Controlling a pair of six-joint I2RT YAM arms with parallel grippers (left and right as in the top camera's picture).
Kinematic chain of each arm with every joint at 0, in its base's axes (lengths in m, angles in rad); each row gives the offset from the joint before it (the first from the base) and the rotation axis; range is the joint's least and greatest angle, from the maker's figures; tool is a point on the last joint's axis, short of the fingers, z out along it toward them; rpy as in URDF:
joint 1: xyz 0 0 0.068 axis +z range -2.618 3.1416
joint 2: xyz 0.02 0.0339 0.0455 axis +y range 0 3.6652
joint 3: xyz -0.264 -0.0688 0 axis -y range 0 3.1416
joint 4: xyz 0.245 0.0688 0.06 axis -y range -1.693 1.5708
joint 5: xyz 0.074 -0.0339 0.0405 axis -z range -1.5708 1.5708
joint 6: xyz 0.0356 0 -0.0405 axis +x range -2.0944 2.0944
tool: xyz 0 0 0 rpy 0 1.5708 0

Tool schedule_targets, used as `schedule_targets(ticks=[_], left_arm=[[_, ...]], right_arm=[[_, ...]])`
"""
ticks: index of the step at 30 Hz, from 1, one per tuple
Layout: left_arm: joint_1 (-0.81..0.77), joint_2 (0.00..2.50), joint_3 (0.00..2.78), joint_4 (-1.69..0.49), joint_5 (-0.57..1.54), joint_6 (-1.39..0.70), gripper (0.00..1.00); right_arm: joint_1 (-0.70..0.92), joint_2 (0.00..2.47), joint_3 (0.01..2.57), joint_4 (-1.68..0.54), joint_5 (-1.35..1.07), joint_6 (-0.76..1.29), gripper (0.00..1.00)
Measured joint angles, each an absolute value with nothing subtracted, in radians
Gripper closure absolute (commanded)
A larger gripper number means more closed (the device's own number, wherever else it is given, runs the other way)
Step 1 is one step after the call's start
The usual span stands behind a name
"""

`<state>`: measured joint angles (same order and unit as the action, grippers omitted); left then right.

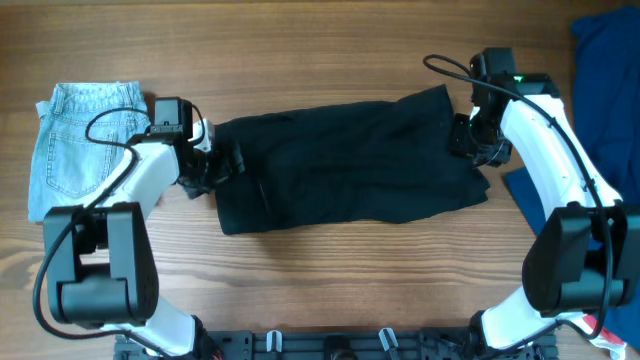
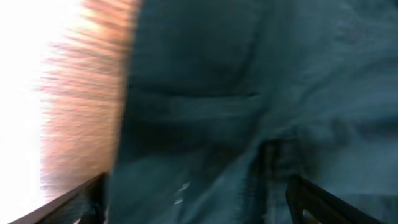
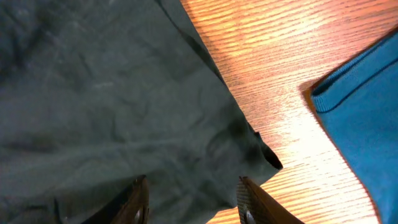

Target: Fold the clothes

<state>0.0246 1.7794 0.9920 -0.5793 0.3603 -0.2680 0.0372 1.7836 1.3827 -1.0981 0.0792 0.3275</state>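
Desk (image 1: 320, 60), wooden, viewed from above. Near the left edge: denim shorts (image 1: 85, 145), light blue, laid flat, back pocket uppermost. Just right of them: left gripper (image 1: 215, 168), set at the left end of the black garment (image 1: 350, 165). In the wrist view its fingers (image 2: 74, 202) are seen spread wide at the two lower corners, and dark cloth fills the blurred frame between them; whether the cloth is touched cannot be told. Centre of the desk: the black garment, spread flat in a broad strip from the left gripper to the right one, its right end lying nearer the far edge than its left. At that right end: right gripper (image 1: 468, 140), fingers (image 3: 134, 199) parted to a moderate gap over the garment's corner, no cloth clamped. Far right corner and right edge: bright blue fabric (image 1: 605, 100), separated from the garment by bare wood.
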Motion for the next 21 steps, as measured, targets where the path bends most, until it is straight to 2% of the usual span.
schedule_targets(ticks=[1, 4, 7, 9, 12, 14, 15, 16, 17, 21], left_arm=[[0.025, 1.789, 0.995, -0.572, 0.384, -0.26, 0.29], [0.022, 1.808, 1.001, -0.565, 0.43, -0.241, 0.41], [0.013, 1.819, 1.0, -0.558, 0.455, -0.234, 0.6], [0.005, 1.829, 0.998, -0.553, 0.467, -0.229, 0.68], [-0.001, 1.837, 0.994, -0.548, 0.474, -0.221, 0.69], [-0.001, 1.839, 0.994, -0.549, 0.473, -0.221, 0.74], [-0.001, 1.839, 0.994, -0.549, 0.472, -0.221, 0.8], [-0.001, 1.839, 0.994, -0.55, 0.466, -0.22, 0.92], [0.0, 1.839, 0.993, -0.551, 0.464, -0.216, 0.96], [0.0, 1.84, 0.987, -0.56, 0.461, -0.204, 0.96]], right_arm=[[0.037, 1.784, 1.383, -1.099, 0.08, 0.327, 0.54], [0.037, 1.784, 1.383, -1.099, 0.08, 0.327, 0.54], [0.037, 1.784, 1.383, -1.1, 0.079, 0.327, 0.54], [0.037, 1.784, 1.383, -1.099, 0.079, 0.327, 0.54], [0.037, 1.784, 1.383, -1.1, 0.079, 0.327, 0.54], [0.037, 1.784, 1.383, -1.1, 0.079, 0.327, 0.53], [0.037, 1.784, 1.383, -1.1, 0.079, 0.327, 0.53], [0.037, 1.784, 1.383, -1.1, 0.079, 0.327, 0.53], [0.037, 1.784, 1.383, -1.099, 0.079, 0.327, 0.53], [0.037, 1.784, 1.383, -1.098, 0.073, 0.327, 0.55]])
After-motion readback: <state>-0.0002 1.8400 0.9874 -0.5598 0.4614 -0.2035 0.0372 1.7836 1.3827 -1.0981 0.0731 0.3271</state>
